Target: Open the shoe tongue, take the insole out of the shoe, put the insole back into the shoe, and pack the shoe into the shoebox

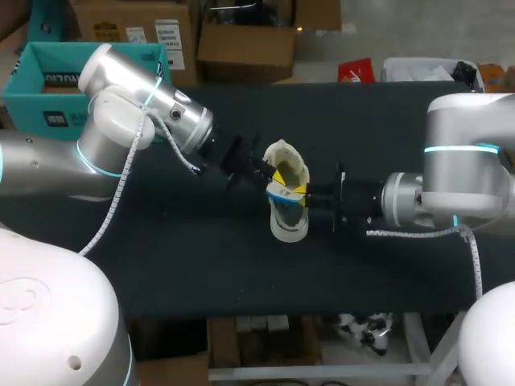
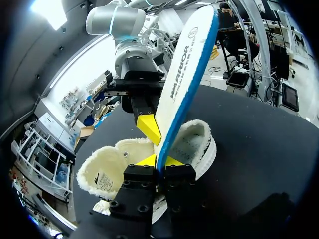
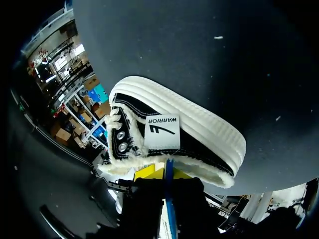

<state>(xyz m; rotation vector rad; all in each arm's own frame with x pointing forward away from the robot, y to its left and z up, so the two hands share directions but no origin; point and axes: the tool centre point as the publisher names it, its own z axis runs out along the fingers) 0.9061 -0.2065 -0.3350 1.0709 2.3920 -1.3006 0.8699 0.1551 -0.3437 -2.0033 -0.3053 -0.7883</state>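
On the black table, the left arm and right arm meet at the fleece-lined shoe, which sits mid-table. The insole stands at the shoe's opening. The left gripper and the right gripper both pinch it, each clamped narrow on its blue edge. If the two pull off-line, the thin insole may buckle, slip free, or snag the lining and tip the shoe.

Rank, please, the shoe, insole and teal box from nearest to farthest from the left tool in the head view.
1. insole, held in the left tool.
2. shoe, just beside it, mid-table.
3. teal box, far left corner.
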